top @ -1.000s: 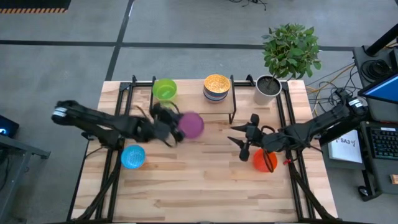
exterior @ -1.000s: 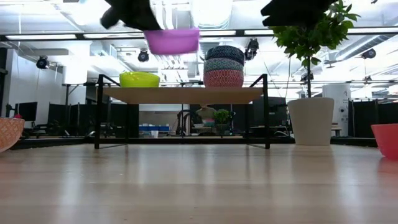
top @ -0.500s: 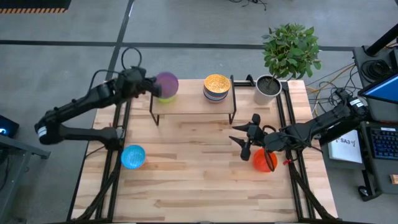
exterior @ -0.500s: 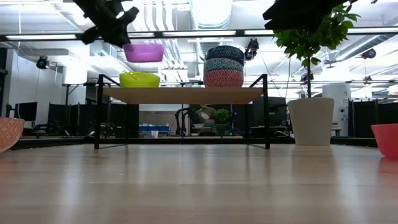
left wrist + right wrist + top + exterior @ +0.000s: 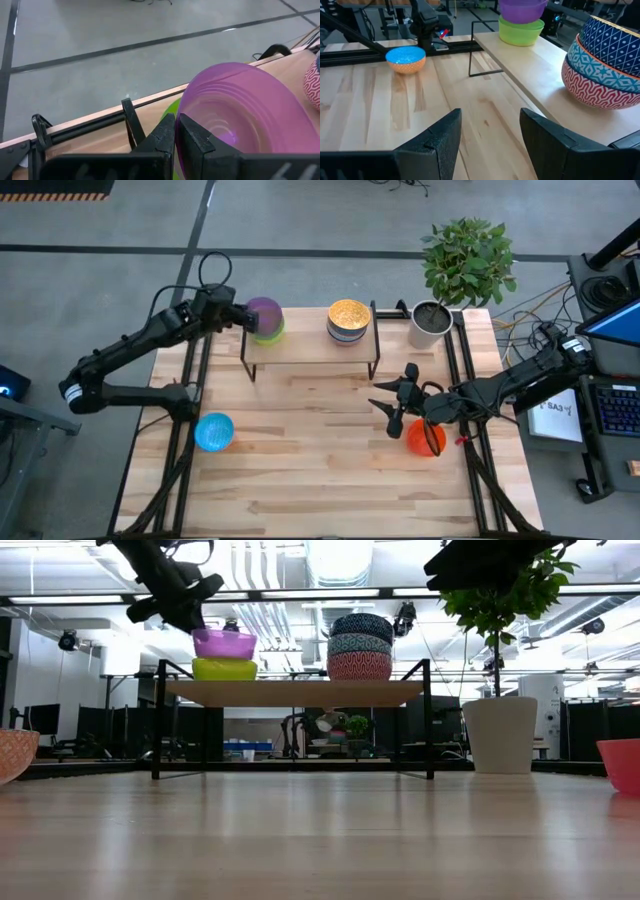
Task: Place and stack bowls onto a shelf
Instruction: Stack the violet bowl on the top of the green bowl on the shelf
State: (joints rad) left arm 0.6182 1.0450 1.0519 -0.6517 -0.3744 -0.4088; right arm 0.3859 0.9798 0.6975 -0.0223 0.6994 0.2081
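Left gripper (image 5: pixel 238 318), upper left of the high view, pinched tight on the rim of a round plastic purple bowl (image 5: pixel 265 313), sitting in a round green bowl (image 5: pixel 224 669) on the low light wooden shelf (image 5: pixel 290 692). Right gripper (image 5: pixel 392 404), fingers part open, holding nothing, lower right beside a round orange-red bowl (image 5: pixel 425 438).

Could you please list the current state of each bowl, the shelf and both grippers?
Purple bowl: nested in the green bowl, rim pinched by the left gripper, fingers shut.
Green bowl: upright on the shelf.
Three patterned bowls: stacked on the shelf.
Light blue bowl: on the table, loose.
Orange-red bowl: on the table, loose.
Right gripper: open, empty, above the table.
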